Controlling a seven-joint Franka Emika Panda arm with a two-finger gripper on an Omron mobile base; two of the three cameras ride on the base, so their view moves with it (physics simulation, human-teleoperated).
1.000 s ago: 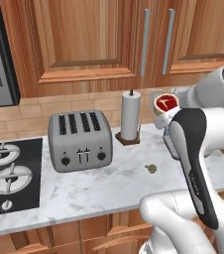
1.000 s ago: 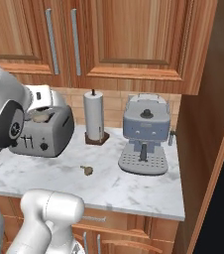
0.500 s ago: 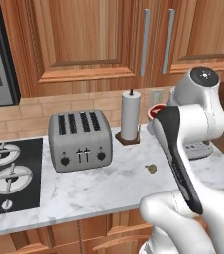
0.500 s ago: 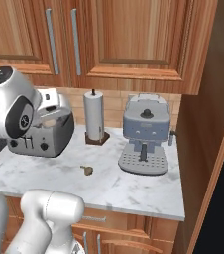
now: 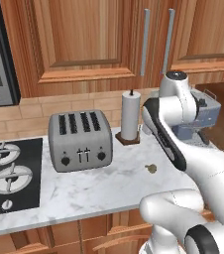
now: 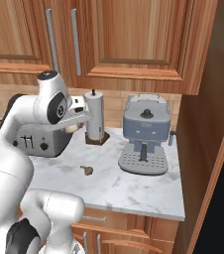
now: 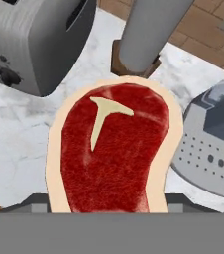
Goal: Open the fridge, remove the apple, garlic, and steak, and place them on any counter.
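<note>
The steak [image 7: 111, 158], a flat red slab with a pale cream rim, sits between the jaws of my gripper [image 7: 106, 202], which is shut on it. It hangs above the marble counter [image 7: 15, 134], between the toaster, the paper towel holder and the coffee machine. In the right base view the gripper [image 6: 76, 124] hovers left of the paper towel roll, with the steak's pale edge [image 6: 73, 128] under it. The small tan garlic [image 5: 151, 168] [image 6: 87, 170] lies on the counter [image 5: 84, 193] in front. The fridge and the apple are out of view.
A grey four-slot toaster [image 5: 80, 140] stands left of the paper towel holder [image 5: 130, 118]. A blue-grey coffee machine [image 6: 145, 135] is at the right by a wooden side wall. A black stove [image 5: 5, 173] lies at the far left. Wooden wall cabinets hang above.
The arm has swung and brought the steak sideways over the counter toward the paper towel roll. The garlic has not moved.
</note>
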